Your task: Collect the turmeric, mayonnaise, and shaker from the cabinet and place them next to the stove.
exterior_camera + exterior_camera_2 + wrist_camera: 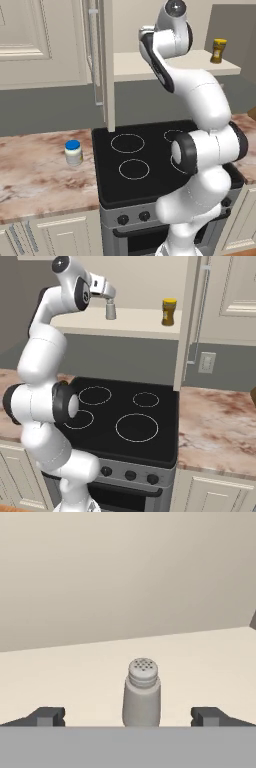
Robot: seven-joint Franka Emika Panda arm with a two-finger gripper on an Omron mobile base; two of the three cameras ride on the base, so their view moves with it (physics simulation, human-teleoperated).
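Observation:
The shaker [142, 694], a small grey cylinder with a perforated top, stands upright on the beige shelf of the cabinet [135, 323]. My gripper [128, 716] is open, and the shaker sits centred between the two fingertips [47, 716] without touching either. From the right base view the gripper [107, 295] is right at the shaker [110, 309]. The turmeric [169, 311] [218, 50] stands further along the same shelf. The mayonnaise [73, 152] rests on the marble counter just left of the stove [150, 180].
The cabinet's open door [106, 60] [187, 321] hangs edge-on above the stove's side. Marble counter [220, 421] runs on both sides of the stove [150, 426]. A wall outlet [206, 362] is on the backsplash.

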